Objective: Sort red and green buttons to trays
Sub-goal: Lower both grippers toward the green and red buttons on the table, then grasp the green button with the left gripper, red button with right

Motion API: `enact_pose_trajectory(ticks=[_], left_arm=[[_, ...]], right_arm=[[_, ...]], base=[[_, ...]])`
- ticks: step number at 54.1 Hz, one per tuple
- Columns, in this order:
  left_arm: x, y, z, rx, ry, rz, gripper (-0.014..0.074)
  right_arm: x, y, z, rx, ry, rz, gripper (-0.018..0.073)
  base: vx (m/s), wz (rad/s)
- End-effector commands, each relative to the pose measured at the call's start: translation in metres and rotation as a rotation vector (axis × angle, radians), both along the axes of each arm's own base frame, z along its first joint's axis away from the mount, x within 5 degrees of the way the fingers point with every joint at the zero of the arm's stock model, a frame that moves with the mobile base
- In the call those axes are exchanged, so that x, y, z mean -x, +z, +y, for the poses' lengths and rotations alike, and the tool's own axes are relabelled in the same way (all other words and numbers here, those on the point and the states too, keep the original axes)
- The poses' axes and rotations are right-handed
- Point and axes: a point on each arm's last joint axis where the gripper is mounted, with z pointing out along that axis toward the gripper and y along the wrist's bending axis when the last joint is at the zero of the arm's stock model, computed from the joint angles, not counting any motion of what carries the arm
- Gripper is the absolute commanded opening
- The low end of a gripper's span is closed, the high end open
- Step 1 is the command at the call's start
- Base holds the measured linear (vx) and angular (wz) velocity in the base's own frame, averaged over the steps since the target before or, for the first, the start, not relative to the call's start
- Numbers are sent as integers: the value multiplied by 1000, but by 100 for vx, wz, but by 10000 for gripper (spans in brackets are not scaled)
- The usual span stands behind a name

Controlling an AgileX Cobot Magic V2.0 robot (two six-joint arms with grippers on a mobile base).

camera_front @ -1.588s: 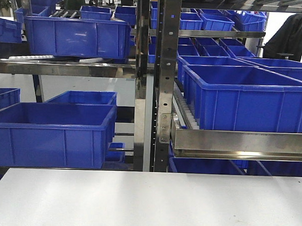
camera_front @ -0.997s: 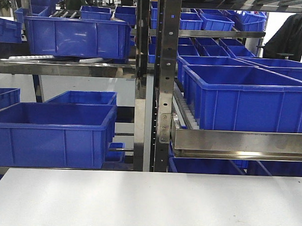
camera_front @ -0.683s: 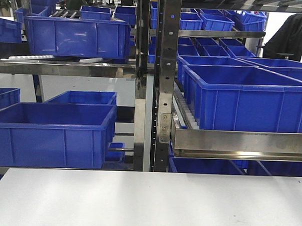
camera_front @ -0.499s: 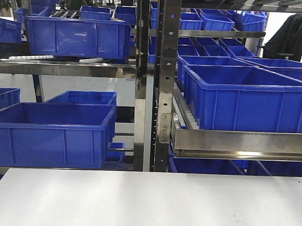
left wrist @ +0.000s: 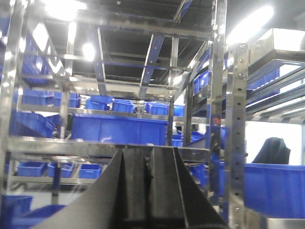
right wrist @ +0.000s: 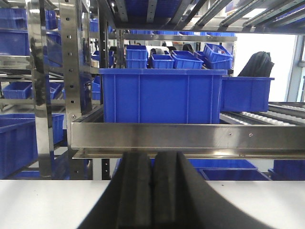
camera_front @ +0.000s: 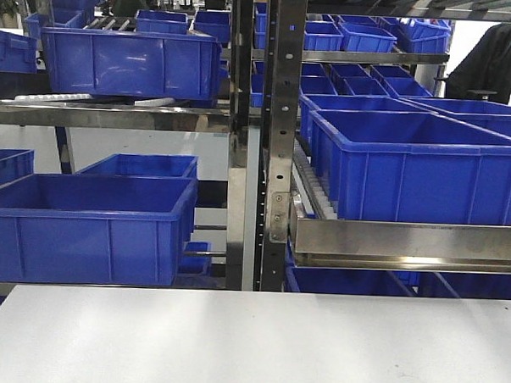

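Steel racks (camera_front: 280,142) of blue crates (camera_front: 409,168) are filling the background ahead of the jaws, with a white bench (camera_front: 249,344) running below the right ones. We are seeing the left gripper (left wrist: 148,160) tilted up at the racks, jaws pressed together, and the right gripper (right wrist: 152,164) pointing level over the bench, jaws likewise clenched on nothing. Buttons and trays are showing in no view, so we cannot place them relative to the jaws. We are judging that reaching blind could knock a button off the bench, or swing an arm into the rail (right wrist: 190,138) just ahead.
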Motion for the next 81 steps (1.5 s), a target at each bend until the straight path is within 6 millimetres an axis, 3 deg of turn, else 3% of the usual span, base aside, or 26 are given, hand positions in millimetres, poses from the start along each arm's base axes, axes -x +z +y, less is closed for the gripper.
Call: enact_pose_trajectory(ticks=[1, 9, 27, 38, 46, 54, 62, 73, 81], left_arm=[[-13, 28, -1, -30, 9, 20, -3], [-48, 24, -2, -31, 7, 166, 0], [-106, -20, -3, -46, 13, 557, 55], [-128, -40, -4, -53, 11, 681, 230], [-141, -51, -4, -57, 8, 730, 398], [-151, -57, -5, -36, 2, 736, 505], [-162, -72, -6, -49, 0, 809, 525], [-178, -91, -21, -179, -74, 841, 525], [-184, -101, -33, -160, -124, 871, 525]], right_arm=[[-5, 31, 0, 47, -5, -46, -9], [-26, 32, -1, 44, -2, 27, -8], [-63, 10, -3, 26, 0, 253, 38], [-78, 0, -4, 23, 1, 339, 162], [-86, -7, -4, 20, 2, 393, 317], [-92, -13, -4, 18, 2, 440, 461], [-96, -17, -4, 9, 3, 466, 533], [-96, -18, -4, 7, 3, 470, 536], [-96, -18, -4, 9, 2, 475, 536]], base=[[0, 0], [0, 0], [0, 0], [0, 0], [0, 0], [0, 0], [0, 0], [0, 0], [0, 0]])
